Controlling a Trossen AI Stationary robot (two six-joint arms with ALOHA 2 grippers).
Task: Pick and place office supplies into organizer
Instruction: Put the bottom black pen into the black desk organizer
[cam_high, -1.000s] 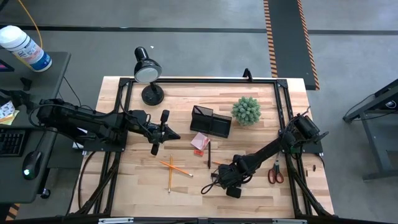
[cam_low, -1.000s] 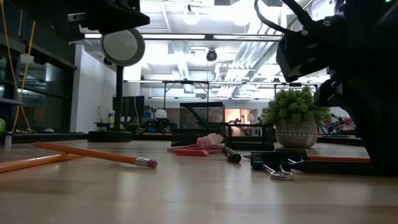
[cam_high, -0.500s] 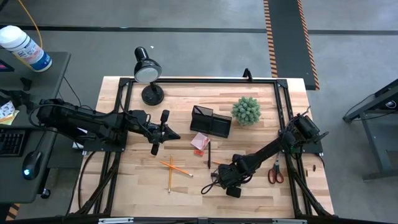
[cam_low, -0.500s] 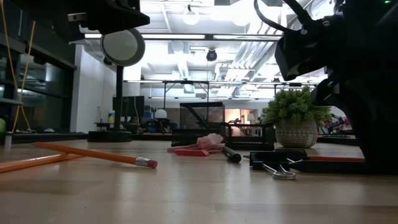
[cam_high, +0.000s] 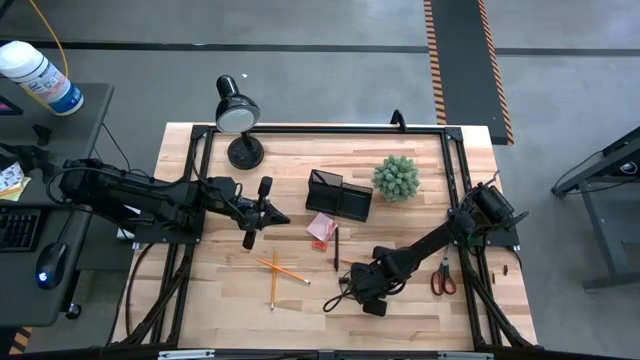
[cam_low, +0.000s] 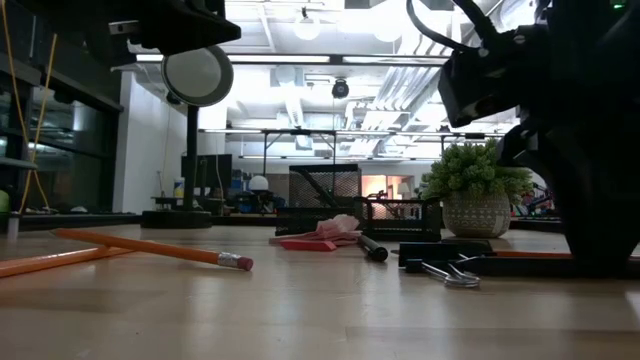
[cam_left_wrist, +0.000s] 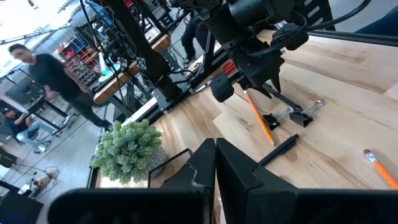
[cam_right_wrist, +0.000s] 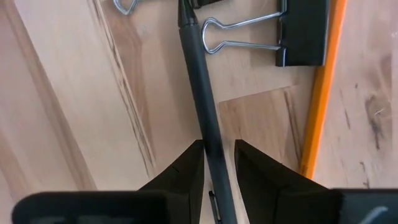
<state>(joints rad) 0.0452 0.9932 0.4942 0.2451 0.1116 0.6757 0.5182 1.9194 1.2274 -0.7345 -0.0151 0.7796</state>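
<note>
The right end effector (cam_right_wrist: 217, 155) is down low on the counter (cam_high: 400, 215), lower middle of the overhead frame, its fingers (cam_right_wrist: 186, 165) still open around a slim black pen (cam_right_wrist: 202, 93) that runs between them. Right by the pen tip sit two black binder clips with wire handles (cam_right_wrist: 292, 34), and an orange pencil (cam_right_wrist: 320, 93) lies along the right edge of the wrist shot. One clip is cut off at the top of that shot.

The organizer (cam_high: 340, 195) is a black mesh box at center, just left of the green plant (cam_high: 396, 177). The pink sticky pad (cam_high: 321, 227) is right below it, another pen (cam_high: 336, 247) beside that. Two crossed pencils (cam_high: 280, 272) are lower left of center, red scissors (cam_high: 443, 276) lower right.

The left end effector (cam_high: 280, 217) hovers left of the organizer, fingers together, holding nothing.

In the low view the right arm blocks the whole right side, so the gap between the fingers is hidden there
</note>
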